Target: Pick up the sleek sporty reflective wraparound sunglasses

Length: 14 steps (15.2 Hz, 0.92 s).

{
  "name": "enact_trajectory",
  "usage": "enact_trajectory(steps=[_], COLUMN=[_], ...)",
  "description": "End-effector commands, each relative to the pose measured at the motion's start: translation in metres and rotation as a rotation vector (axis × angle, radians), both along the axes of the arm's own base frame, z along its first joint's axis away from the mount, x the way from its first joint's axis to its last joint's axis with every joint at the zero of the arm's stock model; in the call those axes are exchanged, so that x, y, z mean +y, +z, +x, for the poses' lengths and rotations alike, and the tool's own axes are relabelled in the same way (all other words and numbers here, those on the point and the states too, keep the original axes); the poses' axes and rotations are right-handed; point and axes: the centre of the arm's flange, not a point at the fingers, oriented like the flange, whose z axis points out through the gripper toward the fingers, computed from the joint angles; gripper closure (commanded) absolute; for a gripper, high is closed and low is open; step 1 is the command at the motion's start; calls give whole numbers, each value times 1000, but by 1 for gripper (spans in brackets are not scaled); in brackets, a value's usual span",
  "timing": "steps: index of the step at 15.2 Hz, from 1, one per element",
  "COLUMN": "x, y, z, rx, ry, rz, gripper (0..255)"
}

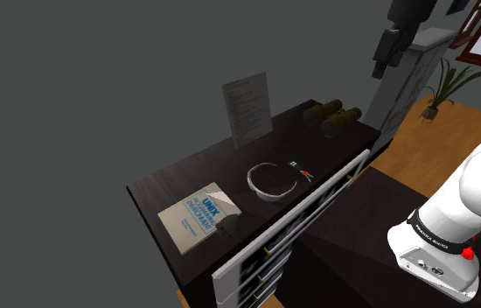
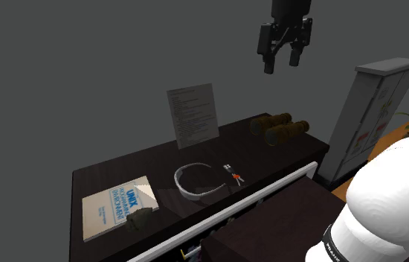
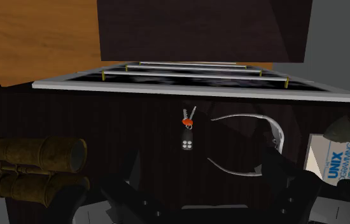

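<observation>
Second exterior view has the black gripper (image 2: 282, 61) hanging high above the dark dresser top (image 2: 106, 175), well apart from everything on it. Its fingers (image 2: 268, 64) stand open with a plain gap between them, and they hold nothing.

The sunglasses (image 2: 189, 192) lie flat near the middle of the top, towards its near edge. They are a pale wraparound frame whose curved front faces that view's left and whose arms reach to the right. Just beside the arm tips lies a small key bunch (image 2: 234, 176) with an orange tag and a dark fob, apart from the frame. A pair of brown binoculars (image 2: 279, 128) rests at the far right end of the top. An upright printed sheet (image 2: 193, 113) stands at the far edge, behind the sunglasses. At the left end lies a pale book (image 2: 114, 205) with blue lettering. A small dark olive thing (image 2: 137, 218) sits at its near corner; its shape is too murky to name.

In the shoulder view the gripper (image 1: 386, 61) is up near the top edge, above the binoculars (image 1: 333, 115), and the sunglasses (image 1: 261, 188) lie between the book (image 1: 197, 217) and the keys.

From the wrist view, the sunglasses (image 3: 277, 135) sit beyond the gripper (image 3: 205, 188), between the key bunch (image 3: 188, 130) and the book (image 3: 342, 159). A white-edged drawer front (image 3: 199, 89) seems to stand pulled out past them.
</observation>
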Motion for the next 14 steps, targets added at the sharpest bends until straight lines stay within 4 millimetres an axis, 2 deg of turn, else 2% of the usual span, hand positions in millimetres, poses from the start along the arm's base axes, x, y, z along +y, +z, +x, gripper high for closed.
enact_trajectory(steps=[1, 14], x=[0, 84], y=[0, -142], z=[0, 57], rx=[0, 16], ry=[0, 11], rz=[0, -22], gripper=[0, 0])
